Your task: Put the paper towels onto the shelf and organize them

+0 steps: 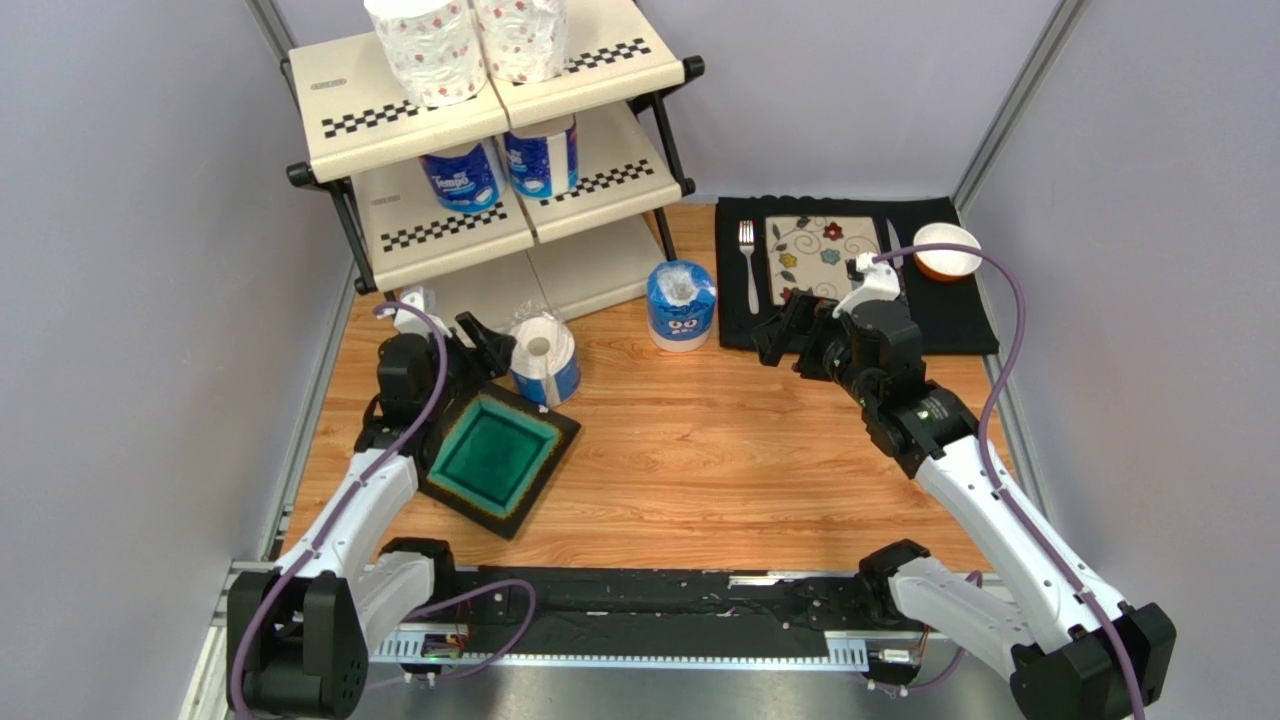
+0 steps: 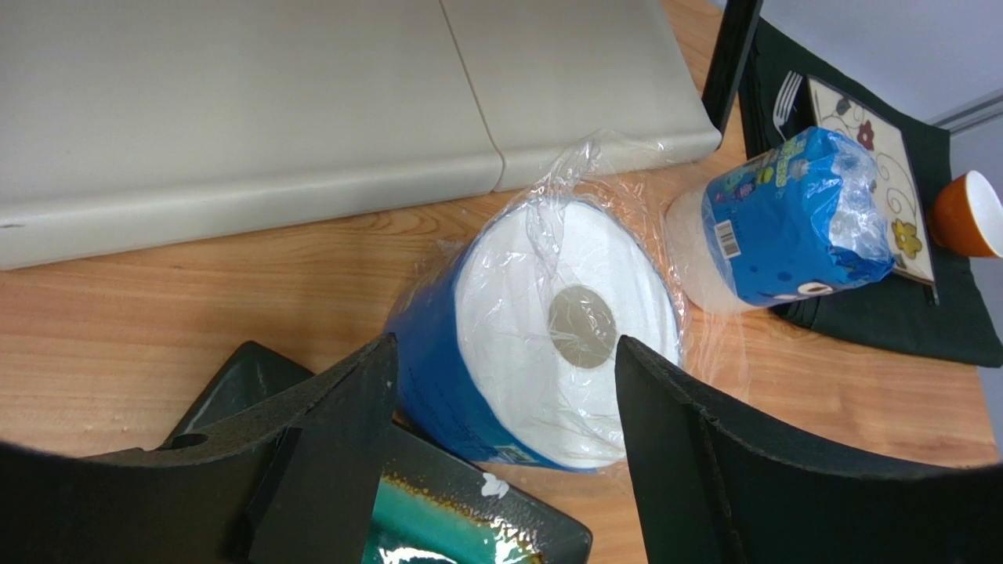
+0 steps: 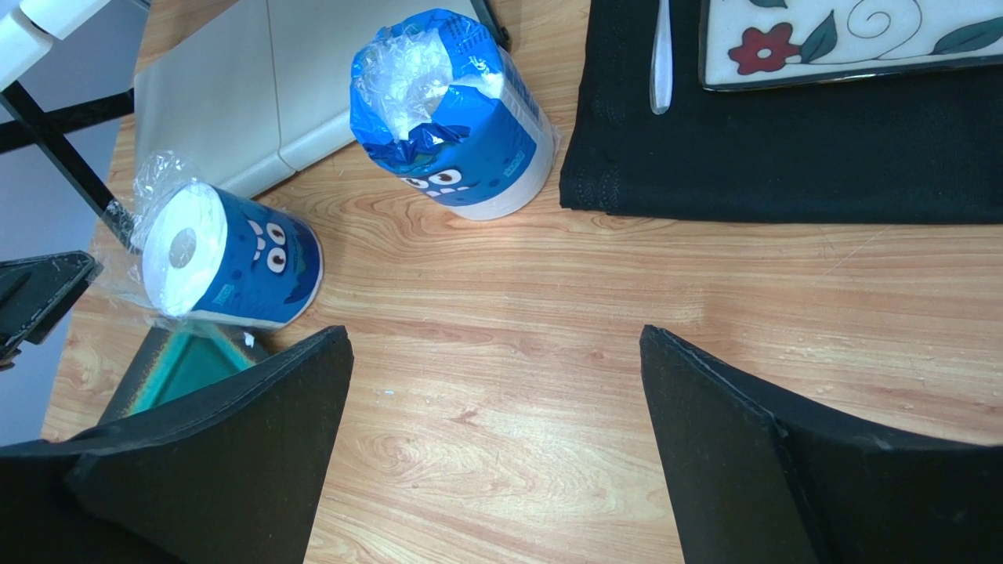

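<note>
Paper towel roll (image 2: 544, 335) looks light, soft, slippery-wrapped; grip its curved sides. Left pincer (image 2: 506, 347) wide before it; right pincer (image 3: 495, 337) wide, empty.

Glossy plastic-wrapped paper rolls (image 2: 553, 341); wood-grain table (image 1: 721, 450).

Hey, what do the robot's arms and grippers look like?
The left arm and right arm have white shells, black joints and black bases; a purple cable loops along each. The left gripper and right gripper have broad, matte black, wedge-shaped fingers.
</note>
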